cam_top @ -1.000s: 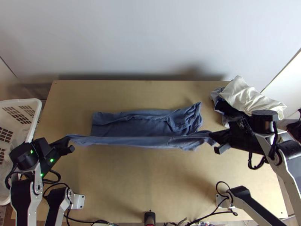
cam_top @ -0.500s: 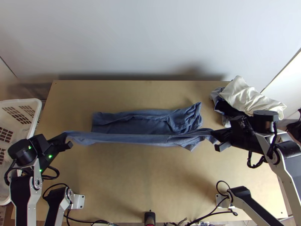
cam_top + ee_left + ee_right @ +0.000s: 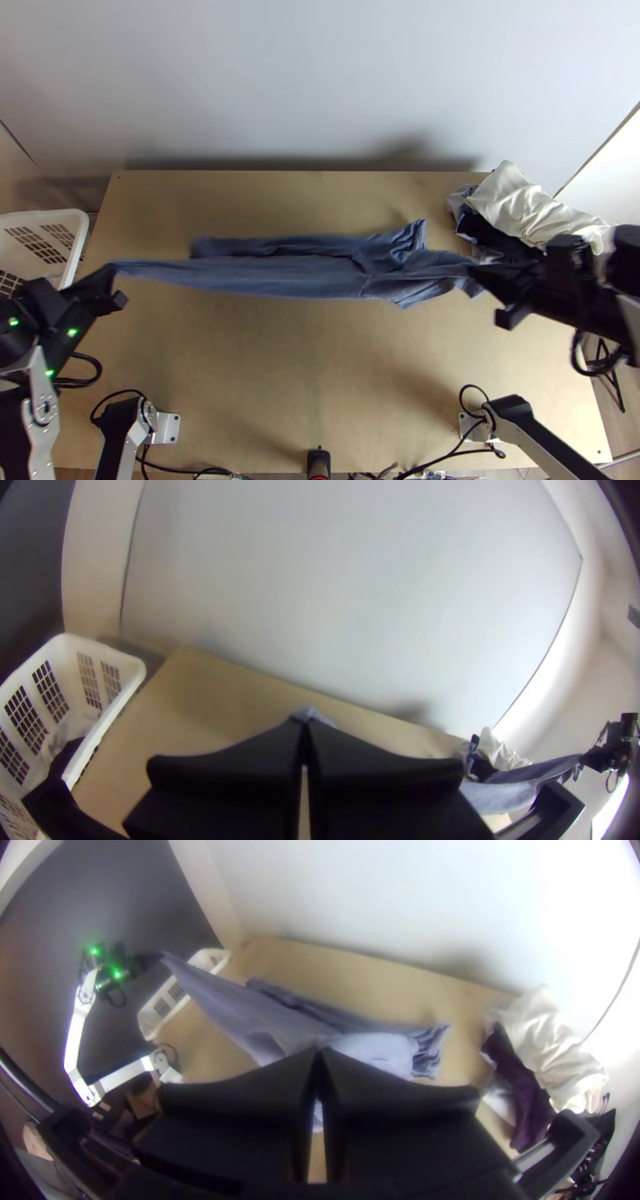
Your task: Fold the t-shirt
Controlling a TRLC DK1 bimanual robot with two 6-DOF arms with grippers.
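The left tool point(image 3: 110, 270) and right tool point(image 3: 475, 273) pinch closed on ends of the blue t-shirt point(image 3: 272, 276), its near part stretched taut above the desk point(image 3: 320, 376); beyond, toward the far edge, the rest lies wrinkled.

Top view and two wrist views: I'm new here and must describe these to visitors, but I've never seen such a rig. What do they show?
Two robot arms, left arm and right arm, work at a wooden table. The top view looks steeply down from above its near edge; each wrist view comes from a camera on one arm.

The left gripper and right gripper pinch opposite ends of a blue t-shirt. One band stretches between them; behind it, more cloth lies in rumpled folds.

At the far right, a cream cloth lies over darker ones. A white plastic basket stands left of the table.
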